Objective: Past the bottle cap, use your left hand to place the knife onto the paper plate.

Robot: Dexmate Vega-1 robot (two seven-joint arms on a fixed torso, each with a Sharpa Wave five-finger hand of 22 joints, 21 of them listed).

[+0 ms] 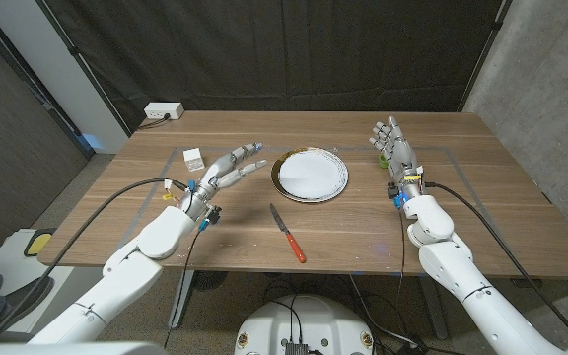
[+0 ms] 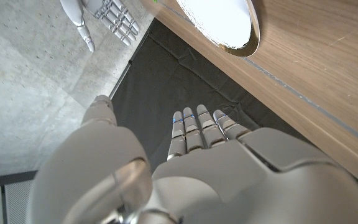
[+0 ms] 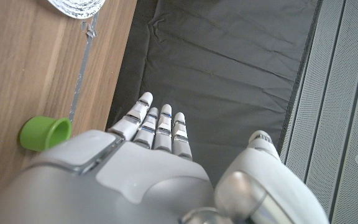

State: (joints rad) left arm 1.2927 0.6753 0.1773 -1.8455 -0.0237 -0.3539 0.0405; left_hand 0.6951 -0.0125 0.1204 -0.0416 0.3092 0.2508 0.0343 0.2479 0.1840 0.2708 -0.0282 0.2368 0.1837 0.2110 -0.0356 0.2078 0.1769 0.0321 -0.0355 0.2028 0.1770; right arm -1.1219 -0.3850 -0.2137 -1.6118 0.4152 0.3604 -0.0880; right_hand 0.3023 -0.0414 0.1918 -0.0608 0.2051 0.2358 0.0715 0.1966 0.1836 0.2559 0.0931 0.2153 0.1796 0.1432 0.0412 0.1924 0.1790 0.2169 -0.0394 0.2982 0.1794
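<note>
- Knife (image 1: 288, 234) with red handle lies on the desk (image 1: 363, 222), near the paper plate (image 1: 310, 176).
- Left hand (image 1: 223, 174) holds nothing, fingers spread, beside the plate.
- Right hand (image 1: 395, 148) also spread, near a green bottle cap (image 3: 43, 133).

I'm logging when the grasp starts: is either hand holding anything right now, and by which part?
Nothing is held. The left hand and right hand are both open, and the knife lies untouched on the table.
</note>
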